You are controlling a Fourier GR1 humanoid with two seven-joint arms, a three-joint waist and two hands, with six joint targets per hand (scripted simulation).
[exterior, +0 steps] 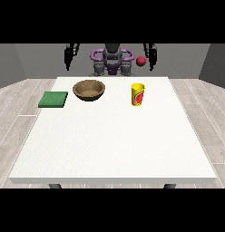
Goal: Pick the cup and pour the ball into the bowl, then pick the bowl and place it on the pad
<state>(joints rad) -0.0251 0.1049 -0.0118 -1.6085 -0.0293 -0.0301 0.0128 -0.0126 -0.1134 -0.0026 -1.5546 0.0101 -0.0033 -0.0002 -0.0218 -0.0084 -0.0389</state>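
Still unstarted: both hands [69, 55] [151, 54] hang raised at the robot's sides, finger state unclear. Yellow red-printed cup [138, 94] stands upright on white tabletop [110, 145]; grasp it mid-body, keep upright toward brown wooden bowl [89, 89].

My table [114, 145] is plain white, and on it the pad [53, 99] is a flat, even green, the bowl [89, 89] a wood brown that is darker at its rim and lighter within, and the cup [138, 94] a bright yellow marked with a red patch on its side. The ball [141, 60] is a solid red, my two hands, one at the view's left [69, 56] and one at the view's right [151, 55], are black, my trunk [112, 61] is grey and black with purple rings, and the floor [17, 104] is pale grey planks.
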